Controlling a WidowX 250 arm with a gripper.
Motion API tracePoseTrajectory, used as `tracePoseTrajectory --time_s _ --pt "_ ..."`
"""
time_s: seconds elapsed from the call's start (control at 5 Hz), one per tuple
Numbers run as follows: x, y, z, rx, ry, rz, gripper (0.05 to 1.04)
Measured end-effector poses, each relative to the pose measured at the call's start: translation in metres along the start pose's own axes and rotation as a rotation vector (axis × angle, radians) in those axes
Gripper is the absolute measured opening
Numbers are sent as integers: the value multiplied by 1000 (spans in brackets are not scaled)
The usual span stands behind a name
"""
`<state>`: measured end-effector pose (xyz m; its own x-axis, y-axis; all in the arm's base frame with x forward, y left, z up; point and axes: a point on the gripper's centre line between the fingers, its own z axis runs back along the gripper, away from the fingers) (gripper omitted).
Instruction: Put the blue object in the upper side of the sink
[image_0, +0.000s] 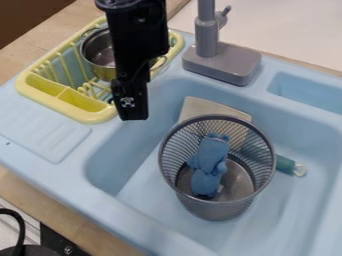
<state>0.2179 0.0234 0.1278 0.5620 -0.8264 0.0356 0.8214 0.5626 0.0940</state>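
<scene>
Wooden counter (87, 215) around a light blue toy sink (127, 160); wood shows upper left and lower left. Gray faucet (224, 62) on the sink's back edge, top center-right. Yellow dish rack (100, 116) on the sink's left side, upper left of frame, metal pot (100, 47) in it, partly behind the arm.

Black gripper (135, 114) points down, upper left of center, seen over the basin's upper left edge. Can't tell how far open it is, but it has hold of nothing.

Blue object (209, 165), looks like a soft toy, is inside a gray mesh basket (217, 212), center to lower right, basket upright in the basin. Utensil with beige head (208, 108) and green handle (284, 164) lies behind the basket, partly hidden by it, handle end out to the right. Black cable (17, 220) at lower left edge.
</scene>
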Motion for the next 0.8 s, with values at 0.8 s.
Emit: tracePoseTrajectory --time_s 0.8 --pt "43 -31 14 -93 -70 -655 998"
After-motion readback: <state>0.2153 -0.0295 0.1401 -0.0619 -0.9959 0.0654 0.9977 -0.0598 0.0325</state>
